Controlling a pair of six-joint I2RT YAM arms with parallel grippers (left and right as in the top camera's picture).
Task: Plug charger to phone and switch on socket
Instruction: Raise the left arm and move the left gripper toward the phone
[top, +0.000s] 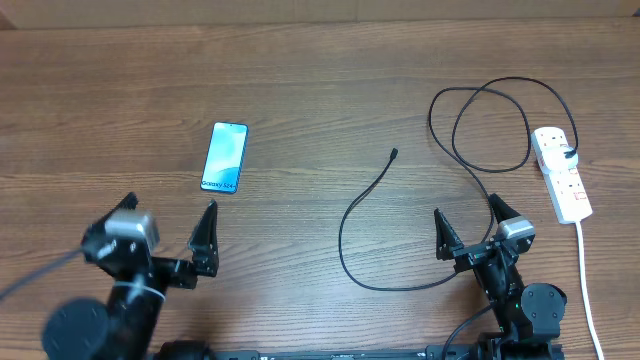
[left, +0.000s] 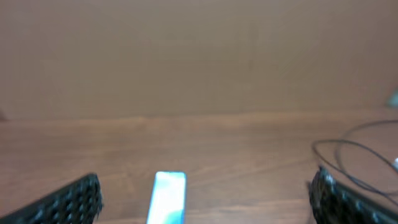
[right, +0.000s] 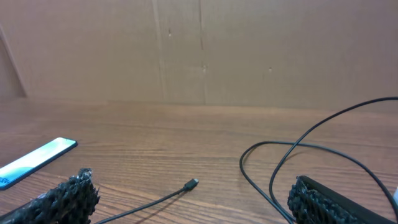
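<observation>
Much open tabletop between phone edge and charger tip.

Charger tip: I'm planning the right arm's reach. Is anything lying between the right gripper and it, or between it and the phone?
Nothing visible does. Only bare table lies between the open right gripper and the charger tip, and between that tip and the phone.
</observation>
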